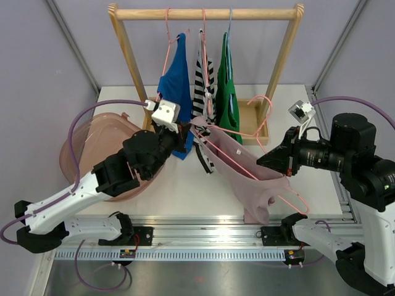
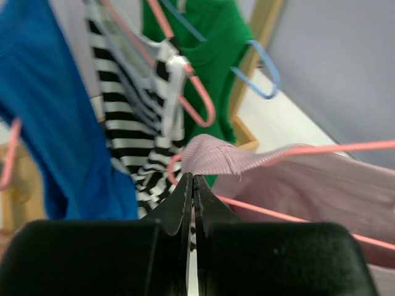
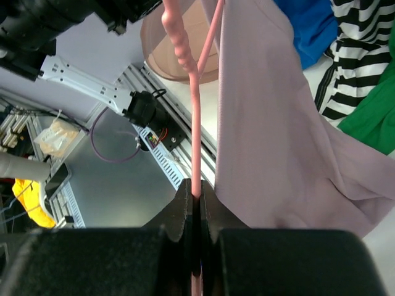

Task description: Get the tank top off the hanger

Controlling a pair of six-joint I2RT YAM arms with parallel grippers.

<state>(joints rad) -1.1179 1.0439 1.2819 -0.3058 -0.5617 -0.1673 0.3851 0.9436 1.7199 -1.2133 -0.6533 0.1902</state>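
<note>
Loosely, ribbed mauve tank top (image 1: 256, 194) on slim pink hanger (image 3: 195, 123)

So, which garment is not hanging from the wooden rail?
The pale pink ribbed tank top: left gripper pinches it, right gripper its pink hanger; the blue top, striped top and green top hang on the wooden rail.
</note>
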